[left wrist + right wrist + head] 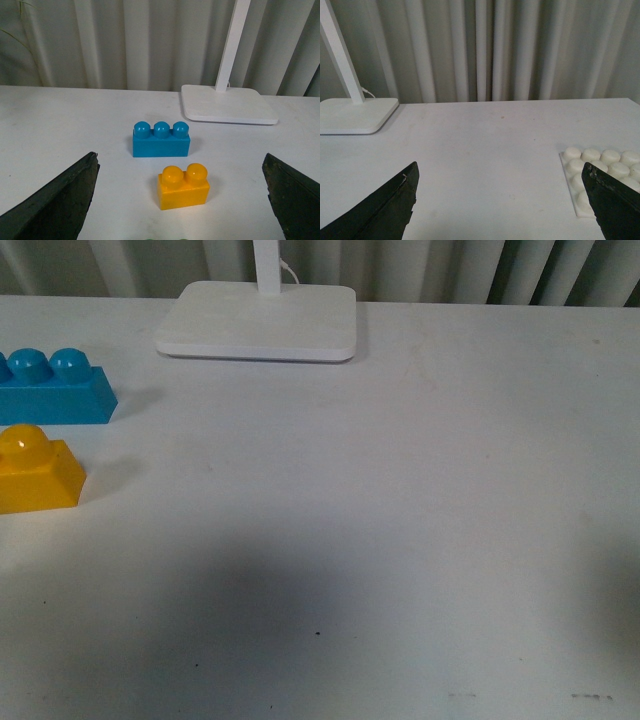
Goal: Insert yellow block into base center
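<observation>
Yellow block (183, 187) nearest in full view, upright on the white table (60, 115) with 2 studs up, centred ahead of the gap of the left gripper (180, 160); fingers (60, 200) spread wide, gripping nothing; long axis across that gap, roughly finger to finger, turned a little; likely calls for closing on the short ends, or a wrist turn first. Just beyond, not touching: blue 3-stud brick (161, 140), nearly parallel. Farther back, lamp base (227, 104) with its upright pole, by the curtain. From the front, block at the far left edge; left arm judged the nearer. Right gripper (500, 167) likewise parted and empty; studded white base (600, 172) flat on the table close by 1 finger, partly hidden behind it, absent from the front view; well apart from the block; probably needs a carry across.
</observation>
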Robot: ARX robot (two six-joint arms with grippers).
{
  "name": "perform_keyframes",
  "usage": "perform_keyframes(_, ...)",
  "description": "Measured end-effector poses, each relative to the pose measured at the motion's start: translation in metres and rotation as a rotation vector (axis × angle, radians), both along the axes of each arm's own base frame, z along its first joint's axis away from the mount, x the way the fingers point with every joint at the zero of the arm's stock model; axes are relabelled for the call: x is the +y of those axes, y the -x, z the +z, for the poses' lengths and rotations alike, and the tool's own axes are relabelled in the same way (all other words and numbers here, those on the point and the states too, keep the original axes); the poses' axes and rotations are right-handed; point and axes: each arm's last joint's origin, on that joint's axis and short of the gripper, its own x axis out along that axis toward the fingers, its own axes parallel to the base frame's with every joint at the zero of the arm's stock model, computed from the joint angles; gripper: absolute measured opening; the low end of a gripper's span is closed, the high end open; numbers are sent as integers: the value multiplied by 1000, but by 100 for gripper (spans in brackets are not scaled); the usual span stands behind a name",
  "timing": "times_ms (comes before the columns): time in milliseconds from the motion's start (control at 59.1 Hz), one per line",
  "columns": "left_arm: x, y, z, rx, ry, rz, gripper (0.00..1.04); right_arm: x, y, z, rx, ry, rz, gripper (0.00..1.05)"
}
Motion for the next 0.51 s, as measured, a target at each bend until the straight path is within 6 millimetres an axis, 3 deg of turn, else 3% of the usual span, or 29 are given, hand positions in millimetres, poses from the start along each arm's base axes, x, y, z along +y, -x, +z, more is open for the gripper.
perform_keyframes(508, 0, 0, 0, 0, 0, 0, 98, 0, 0, 0, 0, 0, 0, 96)
